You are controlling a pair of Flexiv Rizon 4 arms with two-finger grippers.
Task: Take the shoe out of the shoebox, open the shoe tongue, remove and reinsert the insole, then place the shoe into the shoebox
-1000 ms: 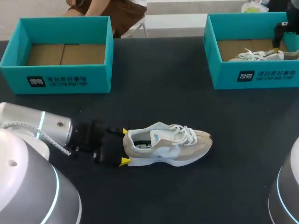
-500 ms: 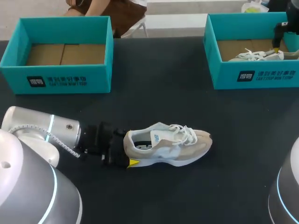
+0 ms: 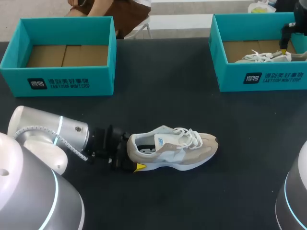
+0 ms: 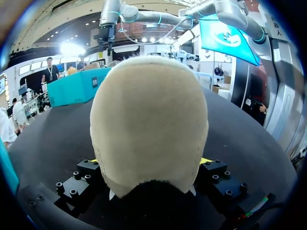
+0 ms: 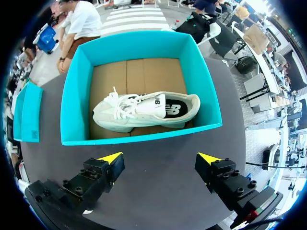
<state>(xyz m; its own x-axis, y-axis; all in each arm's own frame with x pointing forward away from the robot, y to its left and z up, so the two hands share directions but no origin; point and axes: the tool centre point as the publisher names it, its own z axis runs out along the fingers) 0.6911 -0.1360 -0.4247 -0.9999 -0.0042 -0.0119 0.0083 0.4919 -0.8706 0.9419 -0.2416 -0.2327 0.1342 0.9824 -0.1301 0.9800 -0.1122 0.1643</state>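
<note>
Sliding left gripper up around the heel of the unboxed shoe lying on the desk, hold impossible to tell, right gripper wide and empty, leaving every later step waiting.

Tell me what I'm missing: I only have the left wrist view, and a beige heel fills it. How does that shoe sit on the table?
Observer: The beige shoe stands on its sole on the table, with the left gripper at its heel and the toe pointing away.
Operator: Is the left box empty?
Observer: Yes, the left shoebox shows only its cardboard floor.
Operator: And the right arm?
Observer: The right gripper hovers, fingers open, above the right shoebox, which holds a white shoe.
</note>
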